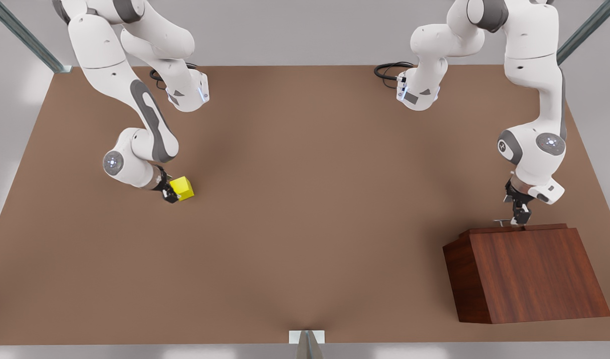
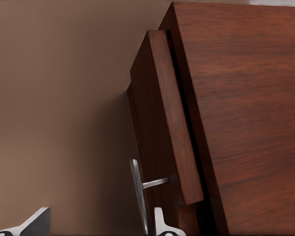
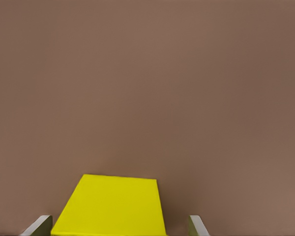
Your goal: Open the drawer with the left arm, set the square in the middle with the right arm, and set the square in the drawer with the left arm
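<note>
Fingers of my right gripper (image 1: 174,192) stand spread either side of the square (image 1: 182,188), at the front view's left on the tabletop (image 1: 305,224). My left gripper (image 1: 519,215) is parted around the handle (image 2: 137,194) of the drawer (image 2: 164,118), pulled slightly out of its cabinet (image 1: 526,271). No writing is legible anywhere.

Simulated lab: bare brown tabletop (image 1: 305,224), grey walls, metal struts (image 1: 23,35).

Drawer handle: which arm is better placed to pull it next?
Left. Its pincer sits open at the drawer handle; the right pincer is across the table, open around the square.
</note>
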Robot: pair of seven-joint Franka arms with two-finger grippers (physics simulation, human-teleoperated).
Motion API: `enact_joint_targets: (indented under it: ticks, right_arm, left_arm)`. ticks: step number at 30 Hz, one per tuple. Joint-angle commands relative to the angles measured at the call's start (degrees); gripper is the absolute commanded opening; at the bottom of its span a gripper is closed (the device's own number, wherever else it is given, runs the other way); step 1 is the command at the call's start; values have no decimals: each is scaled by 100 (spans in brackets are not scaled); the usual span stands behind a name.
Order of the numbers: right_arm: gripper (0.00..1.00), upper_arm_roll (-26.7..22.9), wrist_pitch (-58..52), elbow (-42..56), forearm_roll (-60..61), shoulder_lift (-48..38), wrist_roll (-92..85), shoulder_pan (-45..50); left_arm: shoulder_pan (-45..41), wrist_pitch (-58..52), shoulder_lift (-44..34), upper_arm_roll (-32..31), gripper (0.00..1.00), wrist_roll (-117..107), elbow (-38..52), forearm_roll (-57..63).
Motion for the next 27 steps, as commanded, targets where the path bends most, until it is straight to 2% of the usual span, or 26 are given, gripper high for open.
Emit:
enact_joint_targets:
  ticks: [1,11,14,20,27]
  right_arm:
    - [100,0,0,-1,0,1,-6,0]
    - [100,202,176,-27,9,168,-454,35]
    - [88,202,193,-62,9,177,-674,0]
    - [88,202,325,-53,18,203,-674,0]
    - [80,211,563,-45,18,300,-674,0]
  left_arm:
    - [0,-9,-1,0,100,0,0,-3]
    - [0,-317,-273,0,100,0,-246,-3]
    - [0,-378,-282,0,100,0,-281,-11]
    - [0,-563,-405,9,100,0,-290,-11]
    - [-9,-949,-607,9,100,0,-325,-11]
